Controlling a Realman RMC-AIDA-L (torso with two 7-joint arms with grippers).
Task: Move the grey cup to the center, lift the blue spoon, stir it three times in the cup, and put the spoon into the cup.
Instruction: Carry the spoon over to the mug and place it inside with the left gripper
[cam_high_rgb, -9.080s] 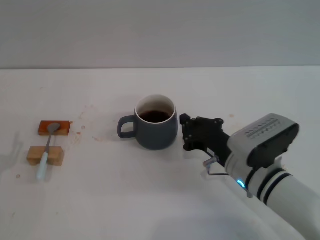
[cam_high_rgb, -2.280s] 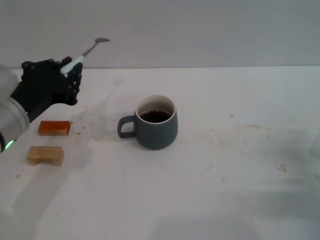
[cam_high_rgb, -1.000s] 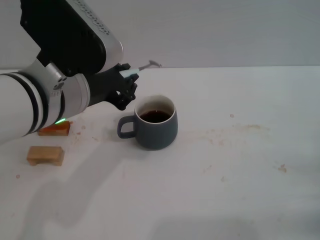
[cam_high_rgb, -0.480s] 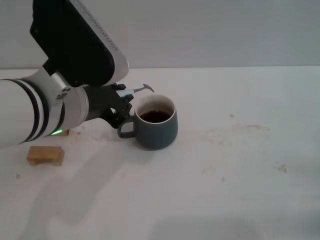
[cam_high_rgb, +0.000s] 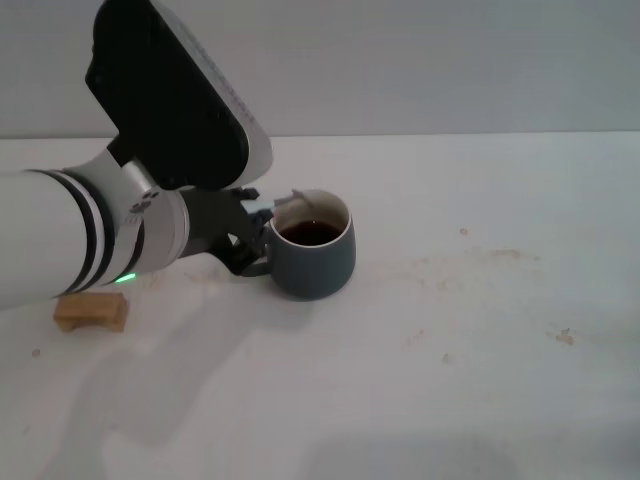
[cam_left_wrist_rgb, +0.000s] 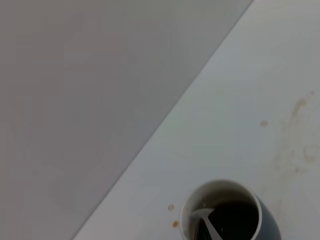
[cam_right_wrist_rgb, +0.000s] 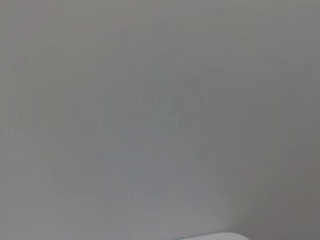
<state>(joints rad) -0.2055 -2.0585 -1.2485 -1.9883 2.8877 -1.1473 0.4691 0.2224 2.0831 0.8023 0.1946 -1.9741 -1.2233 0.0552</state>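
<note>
The grey cup (cam_high_rgb: 315, 258) stands near the middle of the white table, with its handle towards my left arm and dark liquid inside. My left gripper (cam_high_rgb: 256, 224) is right beside the cup's handle side and is shut on the blue spoon (cam_high_rgb: 297, 199). The spoon slants down over the rim, with its metal end inside the cup. The left wrist view shows the cup (cam_left_wrist_rgb: 192, 212) from above, with the spoon's end still above the dark liquid. My right gripper is out of view.
A tan wooden block (cam_high_rgb: 92, 311) lies on the table at the left, partly under my left arm. The arm hides the orange-brown block. Faint brown stains (cam_high_rgb: 470, 262) mark the table to the right of the cup. The right wrist view shows only a grey wall.
My left gripper has moved right with the spoon, from above the blocks to the cup's side. The spoon's metal end has tipped down over the rim into the cup.
</note>
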